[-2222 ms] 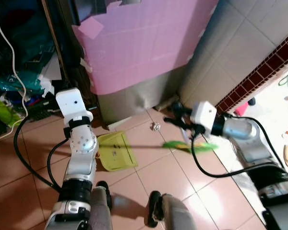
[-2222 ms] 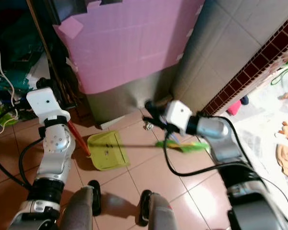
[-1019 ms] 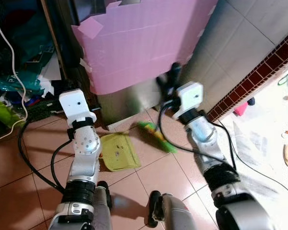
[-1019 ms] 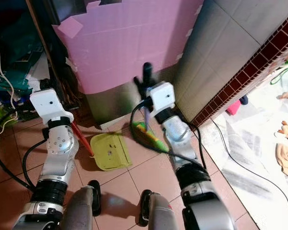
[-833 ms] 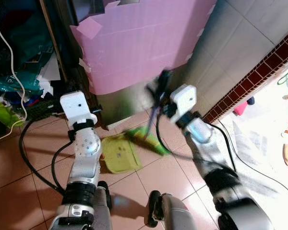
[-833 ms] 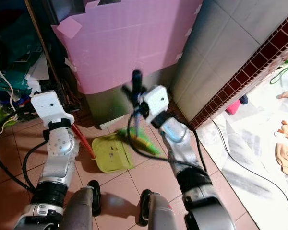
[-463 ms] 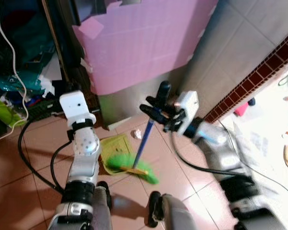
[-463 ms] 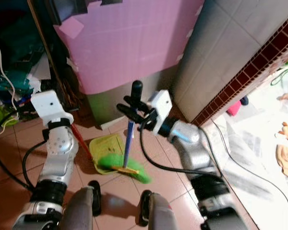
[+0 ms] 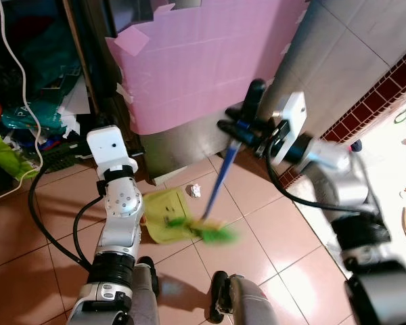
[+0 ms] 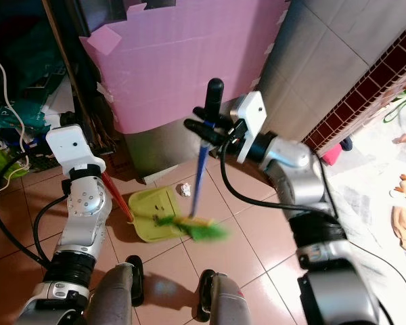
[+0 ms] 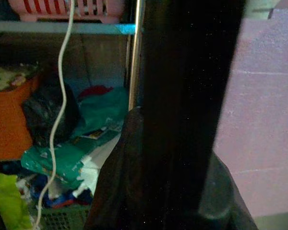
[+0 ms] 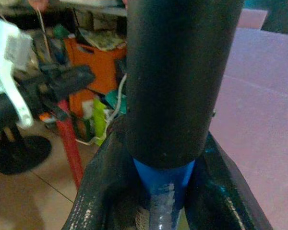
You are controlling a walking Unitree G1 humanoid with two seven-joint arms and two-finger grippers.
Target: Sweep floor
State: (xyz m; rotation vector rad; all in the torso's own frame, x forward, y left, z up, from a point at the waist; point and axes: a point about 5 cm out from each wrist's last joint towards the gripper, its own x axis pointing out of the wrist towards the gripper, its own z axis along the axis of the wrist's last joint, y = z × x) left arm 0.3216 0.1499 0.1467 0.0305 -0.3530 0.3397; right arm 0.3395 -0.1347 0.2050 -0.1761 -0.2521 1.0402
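- Terracotta tile floor (image 9: 271, 230), pink foam sheet (image 9: 203, 61) taped on the wall behind, cluttered shelf w/ bags at the robot's left.
- Our right tool (image 9: 247, 128) is clenched on the blue broom handle (image 10: 198, 169) just under its black grip; green bristles (image 10: 196, 227) sit at the front lip of the yellow-green dustpan (image 10: 152, 213), blurred mid-stroke.
- Our left tool (image 10: 118, 193) is clamped on the pan's red handle (image 10: 116, 196), pan flat on the tiles.
- Crumpled paper scrap (image 9: 195, 191) lies just beside the pan's far corner, not inside it.
- Risk: bristles are nearer us than the scrap, so a stroke from here prob. misses it.
- Risk: too hard a flick sends the scrap past the pan toward the wall base.
- Risk: the broom shoves the pan & twists it in our left grip.
- Risk: black cable near the handle could snag.
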